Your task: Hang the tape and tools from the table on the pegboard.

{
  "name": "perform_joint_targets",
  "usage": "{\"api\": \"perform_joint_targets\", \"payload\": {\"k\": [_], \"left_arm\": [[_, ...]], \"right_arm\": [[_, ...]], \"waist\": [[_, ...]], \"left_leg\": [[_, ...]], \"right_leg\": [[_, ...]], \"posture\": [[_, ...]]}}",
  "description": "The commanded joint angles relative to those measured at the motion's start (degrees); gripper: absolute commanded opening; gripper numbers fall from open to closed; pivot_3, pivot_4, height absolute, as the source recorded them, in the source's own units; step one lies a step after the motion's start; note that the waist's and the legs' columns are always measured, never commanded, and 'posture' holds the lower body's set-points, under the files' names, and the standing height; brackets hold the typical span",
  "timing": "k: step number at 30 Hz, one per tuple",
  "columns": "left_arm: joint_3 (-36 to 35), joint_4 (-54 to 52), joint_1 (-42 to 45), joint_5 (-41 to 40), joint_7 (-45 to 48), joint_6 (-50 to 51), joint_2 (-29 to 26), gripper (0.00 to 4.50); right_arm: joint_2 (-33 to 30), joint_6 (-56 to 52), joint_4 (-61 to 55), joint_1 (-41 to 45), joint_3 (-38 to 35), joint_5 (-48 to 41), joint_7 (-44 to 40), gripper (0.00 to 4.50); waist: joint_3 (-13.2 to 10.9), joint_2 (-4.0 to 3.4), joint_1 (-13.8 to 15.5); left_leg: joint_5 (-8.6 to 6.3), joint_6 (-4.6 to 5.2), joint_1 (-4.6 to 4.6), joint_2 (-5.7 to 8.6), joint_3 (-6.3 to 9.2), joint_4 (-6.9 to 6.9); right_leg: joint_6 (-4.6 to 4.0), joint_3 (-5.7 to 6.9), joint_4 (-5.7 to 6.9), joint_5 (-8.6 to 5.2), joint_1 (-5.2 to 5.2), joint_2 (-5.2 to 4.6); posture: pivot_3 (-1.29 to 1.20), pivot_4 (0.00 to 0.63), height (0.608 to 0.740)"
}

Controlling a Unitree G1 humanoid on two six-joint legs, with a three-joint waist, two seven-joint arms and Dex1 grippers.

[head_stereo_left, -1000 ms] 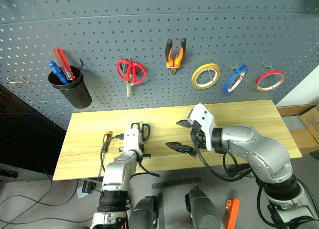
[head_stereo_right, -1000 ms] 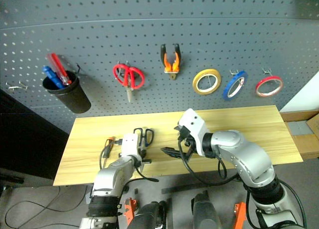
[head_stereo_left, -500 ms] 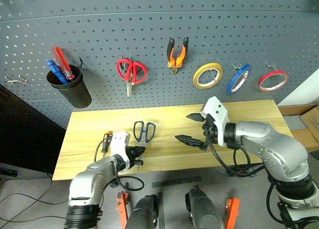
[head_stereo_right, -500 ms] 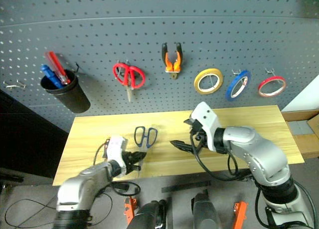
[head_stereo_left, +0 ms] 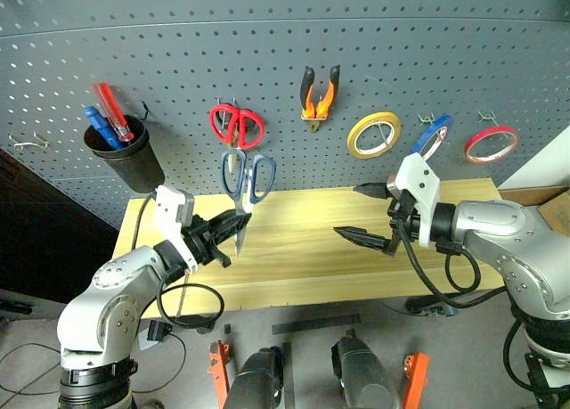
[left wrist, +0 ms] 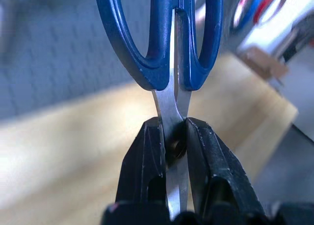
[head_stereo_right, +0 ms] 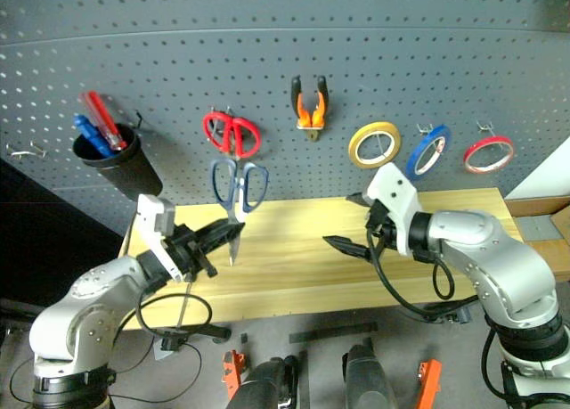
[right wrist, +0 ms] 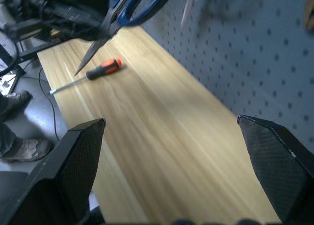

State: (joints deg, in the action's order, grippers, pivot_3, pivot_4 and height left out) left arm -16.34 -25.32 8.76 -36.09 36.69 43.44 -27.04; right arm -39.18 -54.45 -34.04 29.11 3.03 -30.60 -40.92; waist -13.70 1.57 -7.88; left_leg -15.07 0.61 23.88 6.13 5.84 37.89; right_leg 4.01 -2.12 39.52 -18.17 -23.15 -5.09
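The two black fingers (left wrist: pixel 147 161) of the left gripper (head_stereo_left: pixel 224 233) are pressed together on the blades of the blue-handled scissors (head_stereo_left: pixel 247 179), at about the pivot; the scissors are held upright in the air, handles up and blade tips down, above the left part of the table (head_stereo_left: pixel 303 249) and in front of the pegboard (head_stereo_left: pixel 285 79); their handles are seen just below the red-handled scissors (head_stereo_left: pixel 236 124) hung on the board. The fingers of the right gripper (head_stereo_left: pixel 367 215) are spread wide apart with nothing between them, over the right half of the tabletop. An orange-and-black screwdriver (right wrist: pixel 98 72) is left lying flat on the wood near the left gripper's side. On the pegboard, the orange-and-black pliers (head_stereo_left: pixel 319 90) are hung handles up; to their right a yellow tape roll (head_stereo_left: pixel 373 134), the blue tape (head_stereo_left: pixel 431 134) and a red tape roll (head_stereo_left: pixel 490 143) are hung in a row; far left, a black cup (head_stereo_left: pixel 125 155) with red and blue pens (head_stereo_left: pixel 107 117) is hooked to the board.
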Motion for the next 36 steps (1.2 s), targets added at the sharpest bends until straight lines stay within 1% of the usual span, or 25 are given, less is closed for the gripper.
{"api": "perform_joint_targets", "payload": {"k": [1,6,8,11,15,17,18,20,28,33,36], "left_arm": [[-2.1,-4.9,1.6,-3.1,-2.7,-1.1,0.4,0.34],[-2.5,-4.8,3.7,-5.0,-5.6,-1.4,0.4,0.34],[-3.0,-2.6,5.6,-5.1,-7.0,-1.9,0.8,0.34],[-2.9,1.7,7.6,-3.1,-7.9,-4.1,0.7,0.34],[-0.9,7.1,10.0,-1.0,-7.0,-7.0,0.6,0.34],[0.2,9.2,10.6,-0.4,-6.3,-7.8,0.9,0.22],[1.2,10.0,10.8,0.2,-5.8,-8.5,1.0,0.03],[2.7,11.1,11.1,0.9,-4.6,-9.7,1.0,0.03],[2.5,12.2,11.5,0.1,-4.1,-10.5,1.3,0.03],[0.7,10.2,10.8,-2.5,-3.8,-9.0,0.3,0.03],[-0.8,11.2,11.0,-3.6,-3.3,-9.0,-0.7,0.03]], "right_arm": [[-0.4,2.9,-0.6,2.7,-3.3,-1.6,-1.0,4.50],[-0.6,4.5,1.5,4.5,-3.8,-1.2,-1.1,4.50],[-0.9,5.1,2.1,4.6,-3.3,-0.7,-1.1,4.50],[-1.2,5.4,2.7,4.7,-2.7,-0.1,-1.0,4.50],[-0.9,5.4,2.8,5.0,-2.3,0.1,-0.8,4.50],[-0.9,5.5,2.9,5.2,-2.1,0.3,-0.7,4.50],[-0.9,5.6,2.9,5.2,-2.1,0.4,-0.6,4.50],[-0.8,5.5,2.7,5.3,-2.1,0.3,-0.3,4.50],[-0.5,4.9,1.7,4.8,-2.6,-0.2,0.6,4.50],[-0.8,4.9,1.5,4.4,-2.8,-0.3,1.0,4.50],[-0.7,5.0,1.7,4.4,-2.7,-0.3,1.1,4.50]], "waist": [[0.0,0.00,-0.1],[0.0,0.01,0.0],[0.0,0.01,0.0],[0.0,0.01,0.1],[0.0,0.01,-0.1],[0.0,0.01,0.0],[0.0,0.01,-0.1],[0.0,0.01,-0.1],[0.0,0.01,-0.1],[0.0,0.01,-0.2],[0.0,0.01,-0.2]], "left_leg": [[0.01,-0.02,0.00,0.00,-0.02,0.00],[0.03,-0.05,0.00,-0.01,-0.03,0.00],[0.03,-0.06,0.01,0.00,-0.03,0.00],[0.04,-0.06,0.02,0.01,-0.04,0.04],[0.04,-0.07,0.01,0.01,-0.06,0.03],[0.04,-0.07,0.02,0.01,-0.06,0.03],[0.04,-0.07,0.03,0.01,-0.05,0.04],[0.04,-0.07,0.03,0.02,-0.07,0.04],[0.04,-0.06,0.03,0.01,-0.06,0.04],[0.04,-0.06,0.03,0.01,-0.07,0.04],[0.04,-0.07,0.03,0.00,-0.06,0.04]], "right_leg": [[0.00,-0.01,0.00,0.00,0.00,0.00],[0.00,0.00,0.01,0.00,-0.01,0.01],[0.00,0.00,0.01,0.00,-0.01,0.00],[0.01,0.00,0.02,0.01,-0.01,0.00],[0.01,-0.01,0.04,0.01,-0.03,0.00],[0.01,-0.01,0.03,0.02,-0.03,0.00],[0.01,-0.01,0.02,0.02,-0.03,0.00],[0.01,-0.02,0.02,0.02,-0.03,0.00],[0.00,-0.02,0.03,0.02,-0.04,-0.01],[0.00,-0.02,0.03,0.02,-0.04,-0.01],[0.00,-0.01,0.04,0.02,-0.04,-0.01]], "posture": [[-0.23,0.240,0.740],[-0.22,0.235,0.740],[-0.22,0.232,0.740],[-0.23,0.231,0.740],[-0.23,0.234,0.740],[-0.24,0.237,0.740],[-0.24,0.237,0.740],[-0.24,0.240,0.740],[-0.25,0.244,0.740],[-0.25,0.243,0.740],[-0.24,0.243,0.740]]}}
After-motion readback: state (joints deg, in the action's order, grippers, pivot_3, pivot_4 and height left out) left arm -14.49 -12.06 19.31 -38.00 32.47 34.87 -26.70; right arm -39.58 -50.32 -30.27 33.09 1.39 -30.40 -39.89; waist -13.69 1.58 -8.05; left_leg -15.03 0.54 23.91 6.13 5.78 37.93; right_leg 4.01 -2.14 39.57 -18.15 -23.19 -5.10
